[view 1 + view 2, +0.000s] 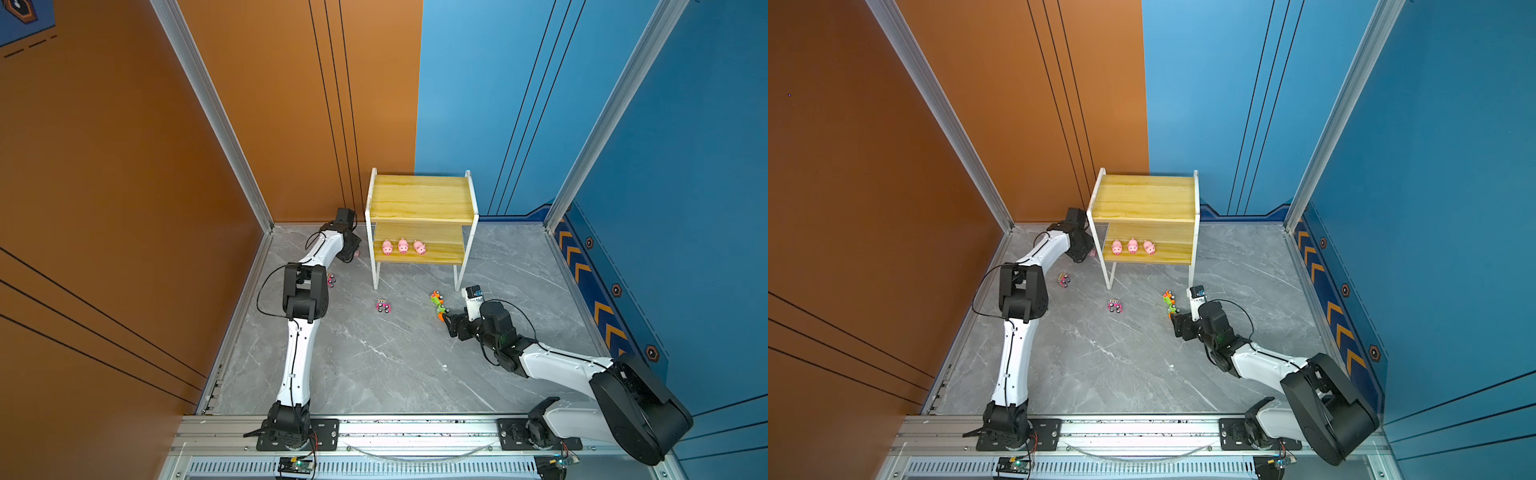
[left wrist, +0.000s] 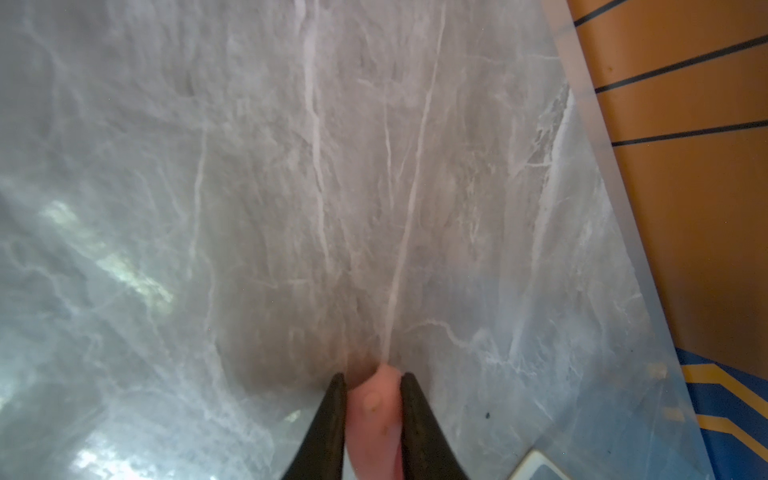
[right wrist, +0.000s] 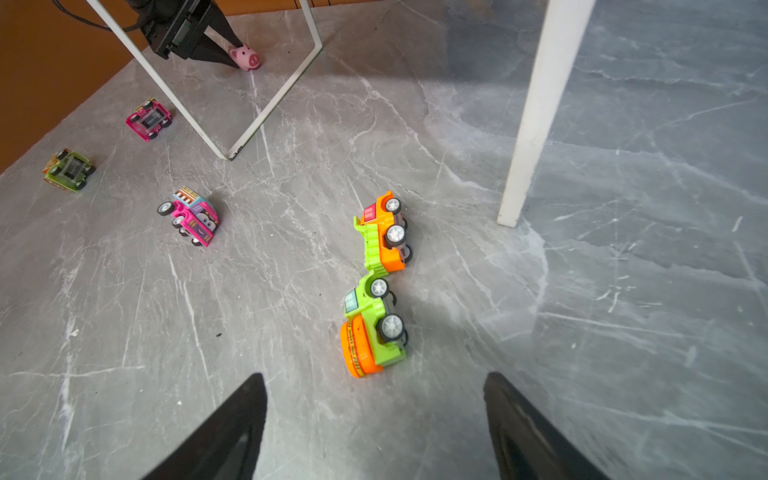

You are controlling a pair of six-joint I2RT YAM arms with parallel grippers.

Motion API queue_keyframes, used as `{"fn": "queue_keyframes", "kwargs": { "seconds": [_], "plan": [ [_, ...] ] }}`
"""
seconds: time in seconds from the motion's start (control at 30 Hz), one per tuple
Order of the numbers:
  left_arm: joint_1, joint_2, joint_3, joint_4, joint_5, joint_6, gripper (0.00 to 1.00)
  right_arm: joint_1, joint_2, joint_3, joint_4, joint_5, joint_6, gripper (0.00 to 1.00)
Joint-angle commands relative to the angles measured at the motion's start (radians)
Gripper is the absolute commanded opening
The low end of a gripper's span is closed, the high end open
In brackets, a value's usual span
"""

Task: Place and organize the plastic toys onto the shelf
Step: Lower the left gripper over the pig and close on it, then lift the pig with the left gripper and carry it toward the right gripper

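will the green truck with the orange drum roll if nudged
Probably not: the green truck has wheels but lies on its side on a smooth marble tabletop. It seems to touch the orange truck, so a nudge may shift both. Looks rigid plastic, likely light.

Pigs (image 1: pixel 403 246) on lower shelf board (image 1: pixel 445 250), cars (image 1: pixel 383 306) in front

No word or number can be read. The green truck (image 3: pixel 372 321) has on its orange drum a yellow band with small dark marks, too blurred to read.
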Motion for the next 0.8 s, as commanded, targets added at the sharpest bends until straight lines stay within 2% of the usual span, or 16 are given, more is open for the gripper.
{"fn": "queue_keyframes", "kwargs": {
  "seconds": [0.0, 0.3, 0.53, 0.77],
  "plan": [
    [0.009, 0.001, 0.008, -0.038, 0.023, 0.040, 0.21, -0.007, 0.011, 0.022, 0.016, -0.006, 0.014, 0.83],
    [0.049, -0.153, -0.087, -0.039, 0.081, 0.186, 0.22, -0.009, 0.017, 0.027, 0.021, -0.005, 0.012, 0.82],
    [0.075, -0.361, -0.298, -0.037, 0.150, 0.306, 0.22, -0.009, -0.011, 0.034, 0.001, 0.002, 0.011, 0.82],
    [0.053, -0.613, -0.574, -0.035, 0.205, 0.382, 0.22, -0.010, -0.066, 0.043, -0.048, 0.037, 0.012, 0.81]
  ]
}}
